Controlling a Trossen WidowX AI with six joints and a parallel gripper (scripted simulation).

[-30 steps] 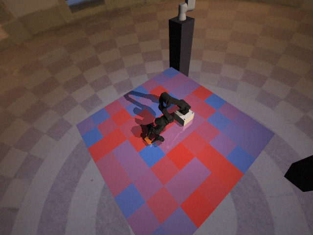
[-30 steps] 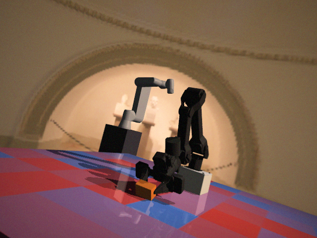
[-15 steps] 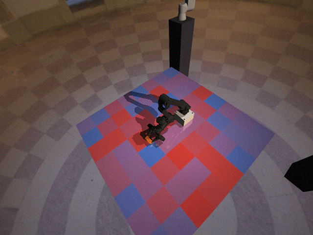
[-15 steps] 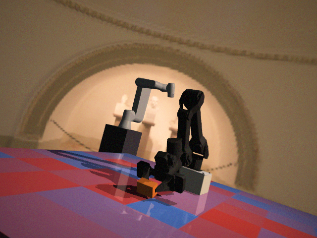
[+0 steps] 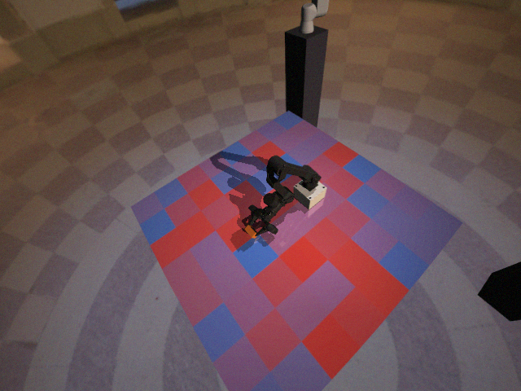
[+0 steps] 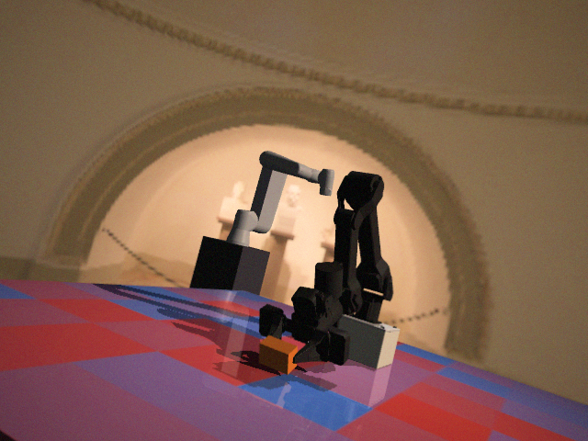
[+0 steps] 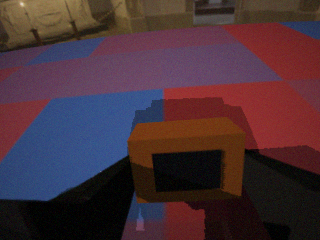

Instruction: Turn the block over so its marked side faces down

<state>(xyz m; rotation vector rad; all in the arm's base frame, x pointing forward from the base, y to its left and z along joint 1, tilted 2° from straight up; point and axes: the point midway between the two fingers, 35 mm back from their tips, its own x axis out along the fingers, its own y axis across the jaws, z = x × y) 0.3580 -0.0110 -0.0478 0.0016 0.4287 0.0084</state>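
Note:
The orange block is between the fingers of my gripper, which is shut on it. The gripper reaches low and nearly level over the patchwork table. The block's dark rectangular mark faces back toward the wrist camera, so the marked side points sideways toward the gripper, not down. The block is at or just above the table top; whether its underside touches is not clear. The top and exterior views do not show the mark.
The arm's pale base box stands behind the gripper. A grey arm on a dark pedestal stands beyond the table's far corner. Another black object is off the table at the right in the top view.

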